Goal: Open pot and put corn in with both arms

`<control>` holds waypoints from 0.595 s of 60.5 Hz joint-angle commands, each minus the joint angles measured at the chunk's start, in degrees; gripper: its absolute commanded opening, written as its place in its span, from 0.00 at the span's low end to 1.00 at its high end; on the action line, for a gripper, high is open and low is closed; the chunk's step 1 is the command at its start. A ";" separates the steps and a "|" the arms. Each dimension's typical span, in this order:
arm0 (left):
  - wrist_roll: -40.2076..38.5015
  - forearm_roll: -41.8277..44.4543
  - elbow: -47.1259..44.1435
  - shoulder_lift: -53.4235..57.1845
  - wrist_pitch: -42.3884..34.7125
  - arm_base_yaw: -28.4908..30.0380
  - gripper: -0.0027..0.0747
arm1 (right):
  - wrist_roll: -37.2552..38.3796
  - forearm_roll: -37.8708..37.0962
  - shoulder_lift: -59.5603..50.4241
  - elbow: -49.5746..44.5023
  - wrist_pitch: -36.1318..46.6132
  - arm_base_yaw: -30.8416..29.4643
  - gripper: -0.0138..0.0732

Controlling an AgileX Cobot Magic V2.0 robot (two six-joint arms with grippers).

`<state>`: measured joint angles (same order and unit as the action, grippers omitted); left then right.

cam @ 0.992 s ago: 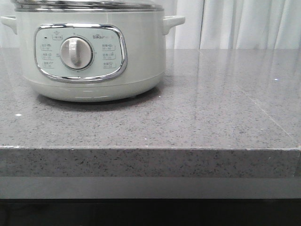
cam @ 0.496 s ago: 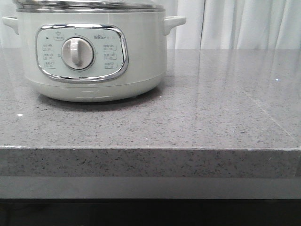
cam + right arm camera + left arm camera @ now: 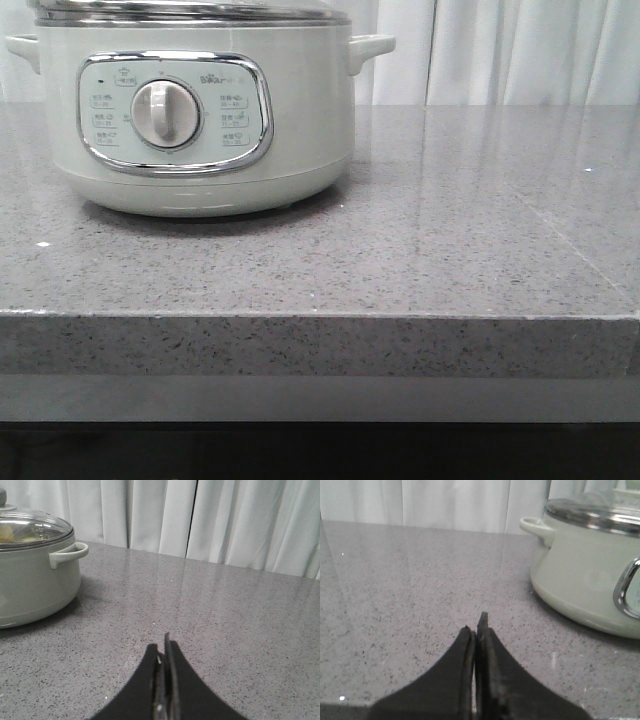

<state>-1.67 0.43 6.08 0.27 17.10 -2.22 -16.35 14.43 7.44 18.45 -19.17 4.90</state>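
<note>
Both claws (image 3: 477, 625) (image 3: 164, 647) closed, empty.

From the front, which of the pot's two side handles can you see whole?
Both. The handle on the robot's right stands out in full against the curtain, while the left handle of the pot is just inside the picture's edge.

A: Pot (image 3: 200, 120) position?
B: On counter (image 3: 450, 250), far left, lid (image 3: 30, 527) on top. Curtain (image 3: 520, 50) behind.
A: Counter to its right?
B: Bare from this view.
</note>
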 commanded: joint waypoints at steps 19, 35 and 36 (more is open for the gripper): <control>-0.27 -3.58 -6.48 1.42 -12.41 0.19 0.01 | -0.48 0.06 0.63 1.58 4.01 0.10 0.08; -0.27 -3.79 -6.48 1.42 -12.20 0.19 0.01 | -0.48 0.06 0.63 1.58 3.85 0.10 0.08; -0.27 -3.79 -6.48 1.42 -12.20 0.19 0.01 | -0.48 0.06 0.63 1.58 3.85 0.10 0.08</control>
<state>-1.67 -2.65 -0.35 0.27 10.07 -2.14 -16.35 14.43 7.44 18.45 -19.17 4.90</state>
